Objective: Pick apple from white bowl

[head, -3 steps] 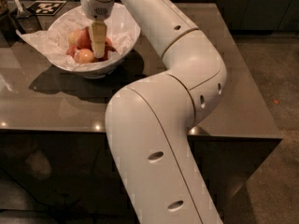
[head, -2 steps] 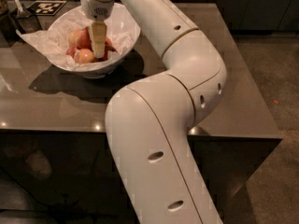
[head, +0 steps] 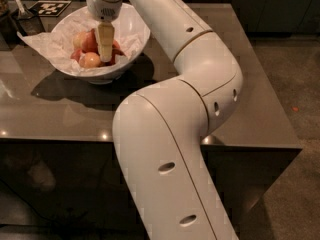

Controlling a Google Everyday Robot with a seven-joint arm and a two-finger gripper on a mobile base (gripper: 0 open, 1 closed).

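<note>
While the arm (head: 200, 69) reaches across the dark table (head: 55, 111), you have the gripper (head: 105, 51) lowered inside the white bowl (head: 141, 34), pointing down at a slant among the fruit. You cannot tell from this view whether it is spread apart or clamped on anything. The apple (head: 90, 42), the red one, lies in the bowl just beside the gripper, on the picture's left. A paler orange apple (head: 90, 60) sits in front of it and a yellowish one (head: 78, 38) further left. Crumpled tissue paper (head: 37, 44) lines the bowl and spills over its left rim.
</note>
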